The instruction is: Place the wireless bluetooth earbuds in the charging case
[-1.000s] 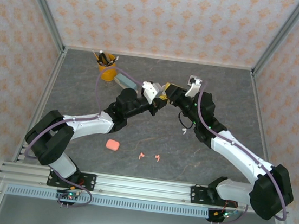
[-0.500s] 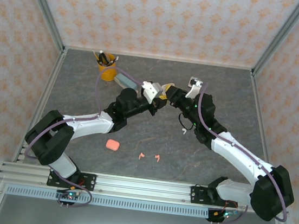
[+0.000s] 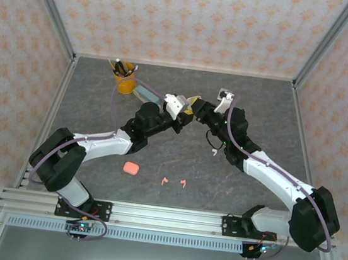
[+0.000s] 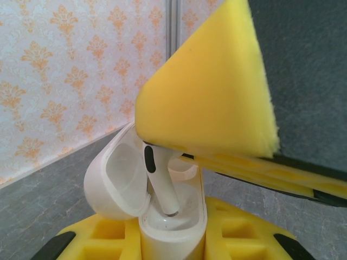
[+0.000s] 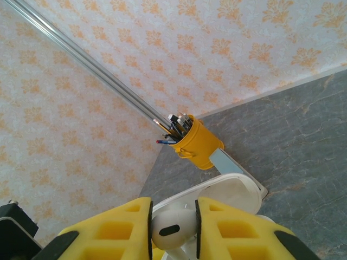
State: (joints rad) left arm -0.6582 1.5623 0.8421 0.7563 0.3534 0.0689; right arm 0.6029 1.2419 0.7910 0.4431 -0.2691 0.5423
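Little has shifted over the past second: the right gripper (image 5: 172, 225) has only crept a touch closer to the left gripper (image 3: 185, 113), which I read as fine alignment. Its jaws are clamped on 1 white earbud (image 4: 161, 184), whose stem dips into the open charging case (image 4: 173, 230). The left jaws pinch that case upright. The bud does not look seated yet. 2 pink earbuds (image 3: 164, 180) wait on the table (image 3: 94, 104), well apart from the case.

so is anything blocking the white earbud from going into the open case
nothing visible: the white earbud, pinched in the right pincer, has its stem tip inside the white case, and the lid is swung back clear
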